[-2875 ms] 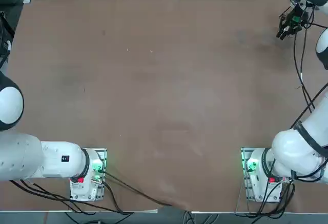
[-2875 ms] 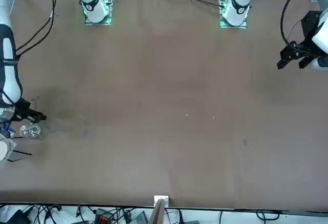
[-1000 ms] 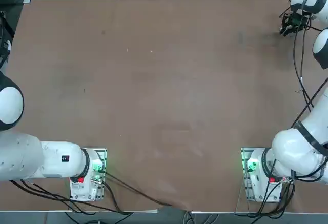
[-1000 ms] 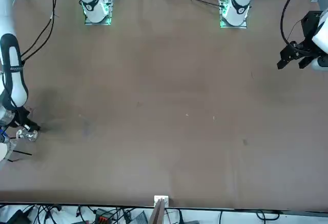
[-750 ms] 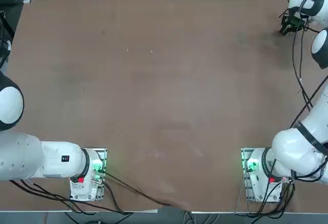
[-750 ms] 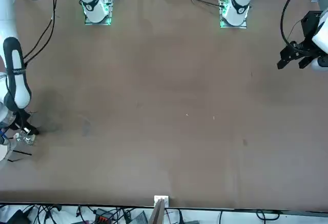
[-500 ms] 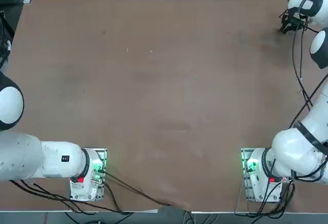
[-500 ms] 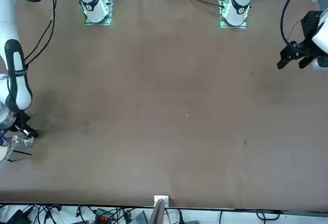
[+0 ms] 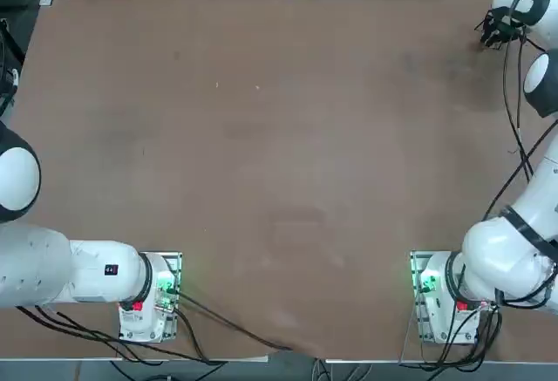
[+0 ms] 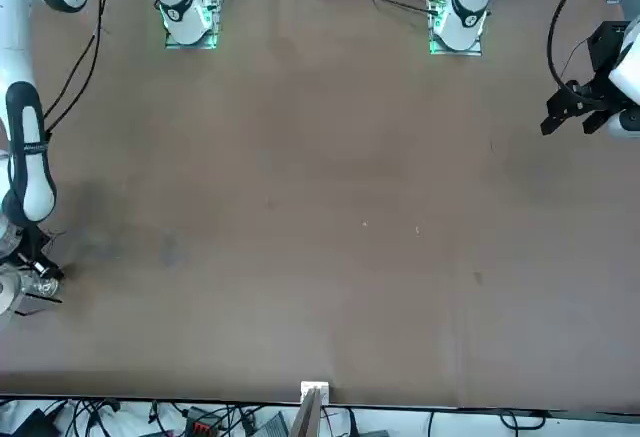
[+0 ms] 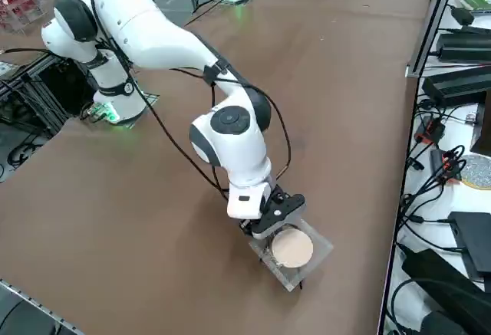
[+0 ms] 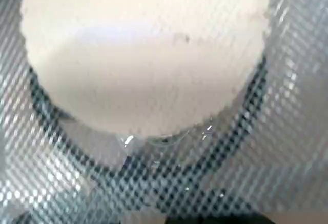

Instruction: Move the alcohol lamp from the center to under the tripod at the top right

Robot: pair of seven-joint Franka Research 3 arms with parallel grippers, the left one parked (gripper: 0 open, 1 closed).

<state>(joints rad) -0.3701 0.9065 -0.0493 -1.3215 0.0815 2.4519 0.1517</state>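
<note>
My right gripper (image 11: 275, 222) reaches down at the table's far right corner, right at the edge of the tripod (image 11: 292, 248), a round white disc on a wire mesh over thin legs. In the front view the gripper (image 10: 38, 268) is shut on the alcohol lamp (image 10: 36, 281), a small clear glass body that sits low beside the tripod's disc (image 10: 7, 295). The wrist view looks down through the mesh (image 12: 287, 106) and is filled by the disc (image 12: 143, 55). Glass glints of the lamp (image 12: 164, 139) show beneath the mesh. From overhead, only the gripper (image 9: 494, 36) shows.
The brown table (image 9: 279, 154) stretches wide between the arm bases. Cables and power supplies (image 11: 460, 82) lie just beyond the table's far edge, close to the tripod. The parked left arm (image 9: 52, 268) stays at the near left.
My right gripper has carried the lamp further toward the far right corner. The lamp has gone from open table to beneath the tripod's disc.
</note>
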